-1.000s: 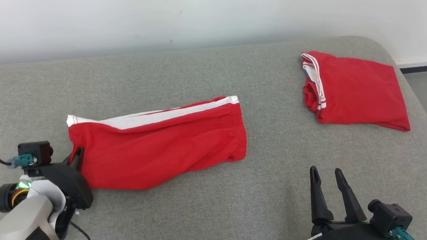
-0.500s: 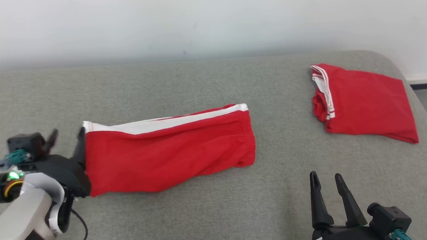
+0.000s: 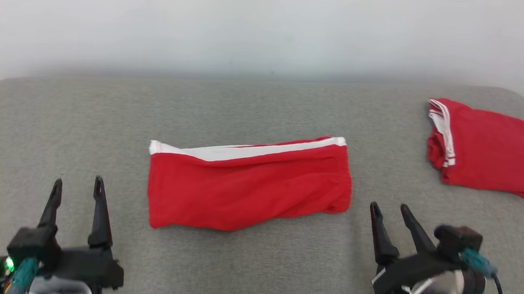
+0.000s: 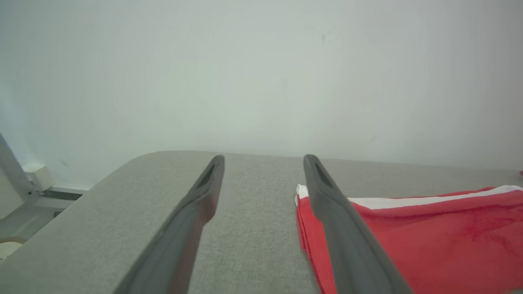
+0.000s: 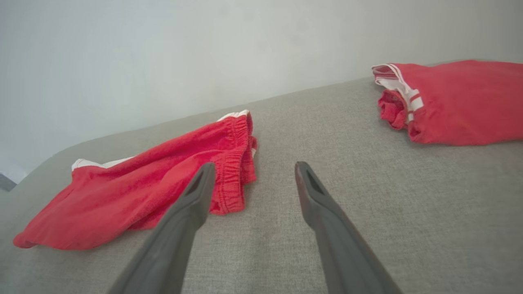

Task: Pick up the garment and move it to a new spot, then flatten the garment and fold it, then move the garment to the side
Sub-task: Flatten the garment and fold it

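The left gripper (image 3: 79, 182) sits at 7 o'clock in the head view. Its two dark fingers are spread wide, nothing lies between them, and the tips point toward 12 o'clock. The right gripper (image 3: 389, 206), at 5 o'clock, is likewise spread and empty. Between the two, at the middle of the view, lie the red shorts (image 3: 246, 187), folded into a long band. A white stripe runs along the 12 o'clock edge and the gathered elastic waistband is at the 3 o'clock end, nearest the right gripper. Neither gripper touches them. A second red garment (image 3: 493, 152) with white trim lies folded at 2 o'clock, well apart from the shorts and near a rounded corner of the grey upholstered cushion (image 3: 264, 106) that carries everything. A plain pale wall (image 3: 269, 24) rises behind it at 12 o'clock. In the left wrist view, past the cushion's edge at 9 o'clock, a small white box (image 4: 37, 176) sits at the wall's foot.
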Robot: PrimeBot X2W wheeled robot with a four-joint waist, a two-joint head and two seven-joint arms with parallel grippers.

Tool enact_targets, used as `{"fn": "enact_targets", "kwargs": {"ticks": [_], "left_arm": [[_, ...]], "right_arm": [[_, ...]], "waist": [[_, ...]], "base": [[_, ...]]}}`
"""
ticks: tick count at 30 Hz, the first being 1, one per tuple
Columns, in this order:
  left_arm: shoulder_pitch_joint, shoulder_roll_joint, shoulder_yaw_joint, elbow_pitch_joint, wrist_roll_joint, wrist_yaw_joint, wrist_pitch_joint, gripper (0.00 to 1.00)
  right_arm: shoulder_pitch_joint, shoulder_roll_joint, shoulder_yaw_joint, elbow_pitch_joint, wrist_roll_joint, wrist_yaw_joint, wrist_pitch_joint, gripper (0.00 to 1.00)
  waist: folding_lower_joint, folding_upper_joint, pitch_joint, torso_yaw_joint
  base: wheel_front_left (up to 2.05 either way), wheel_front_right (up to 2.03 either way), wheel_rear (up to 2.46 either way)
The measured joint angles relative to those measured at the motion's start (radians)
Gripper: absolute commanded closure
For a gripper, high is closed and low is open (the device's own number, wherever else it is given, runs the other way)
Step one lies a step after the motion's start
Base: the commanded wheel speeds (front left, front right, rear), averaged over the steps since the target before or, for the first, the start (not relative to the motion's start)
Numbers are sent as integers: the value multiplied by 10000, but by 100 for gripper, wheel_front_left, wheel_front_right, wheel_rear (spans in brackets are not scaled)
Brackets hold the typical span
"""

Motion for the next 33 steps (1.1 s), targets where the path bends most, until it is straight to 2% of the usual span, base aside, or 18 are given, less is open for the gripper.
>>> {"fn": "enact_targets", "kwargs": {"ticks": [10,19,22,25,28,33], "left_arm": [[927,-374,677,-1089,790,77,0,0],[990,-681,945,-953,957,-276,0,0],[987,-744,1030,-920,1041,-362,0,0],[984,-794,1143,-924,1112,-430,0,0],[985,-832,1279,-940,1154,-453,0,0],[956,-1007,1308,-880,1239,-596,0,0]], "right_arm": [[-2749,-332,40,2894,128,0,512,0],[-4583,-495,-192,6236,33,0,838,0],[-4909,-698,-314,7183,-238,0,596,0],[-5149,-769,-437,7808,-364,0,234,0],[-5359,-579,-485,8159,-320,0,-123,0],[-5529,-568,-483,8855,-322,0,-88,0]], "waist": [[0,0,65,955],[1,0,284,1742],[2,0,359,1907],[1,0,403,2014],[2,0,437,1998],[2,0,506,2006]], "base": [[0,0,0],[0,0,0],[0,0,0],[0,0,0],[0,0,0],[0,0,0]]}}
